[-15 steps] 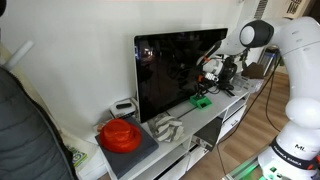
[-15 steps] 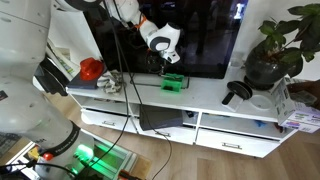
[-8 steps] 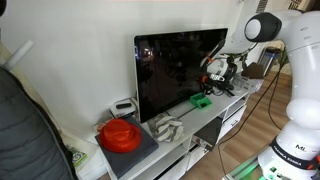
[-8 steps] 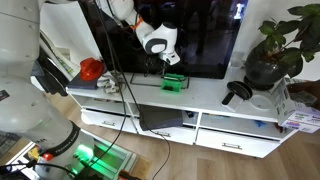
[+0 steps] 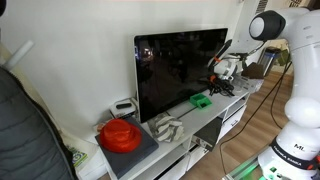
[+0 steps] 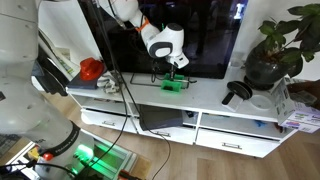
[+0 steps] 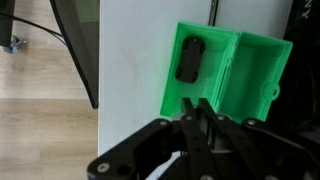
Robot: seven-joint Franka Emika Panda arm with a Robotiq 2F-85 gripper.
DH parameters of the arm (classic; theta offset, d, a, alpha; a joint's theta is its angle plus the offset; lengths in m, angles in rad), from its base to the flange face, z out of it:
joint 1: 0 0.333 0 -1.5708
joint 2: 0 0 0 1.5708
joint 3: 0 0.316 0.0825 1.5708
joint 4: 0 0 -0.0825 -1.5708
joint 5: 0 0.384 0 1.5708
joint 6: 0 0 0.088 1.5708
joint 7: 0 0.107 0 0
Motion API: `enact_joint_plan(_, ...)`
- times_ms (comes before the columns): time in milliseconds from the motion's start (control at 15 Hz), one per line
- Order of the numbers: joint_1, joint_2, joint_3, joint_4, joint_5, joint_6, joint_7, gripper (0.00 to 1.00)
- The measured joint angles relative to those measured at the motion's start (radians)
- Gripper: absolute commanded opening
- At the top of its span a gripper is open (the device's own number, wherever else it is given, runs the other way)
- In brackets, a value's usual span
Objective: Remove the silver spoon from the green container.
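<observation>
The tool point(image 7: 198, 110) hangs just above the green container point(image 7: 255, 72), fingers drawn tight together, already raised and moving sideways; whether they pinch the silver spoon cannot be told. The bright, low, two-compartment box sits on the white table point(image 7: 135, 70) before a television point(image 5: 175, 70), a dark oblong piece point(image 7: 188, 58) in one compartment

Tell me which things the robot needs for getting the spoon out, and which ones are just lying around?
For the job:
- green container
- gripper, right above it
- silver spoon: too hard to make out here

Just lying about:
- red hat
- crumpled cloth
- TV
- potted plant
- dark thing in one compartment of the container
</observation>
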Motion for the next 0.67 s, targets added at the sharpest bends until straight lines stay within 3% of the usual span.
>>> enact_joint_plan(333,-0.088,0.010,0.019,0.008,0.001,0.051,-0.129,0.03)
enact_joint_plan(667,-0.171,0.065,0.079,0.051,0.006,0.081,-0.257,0.03)
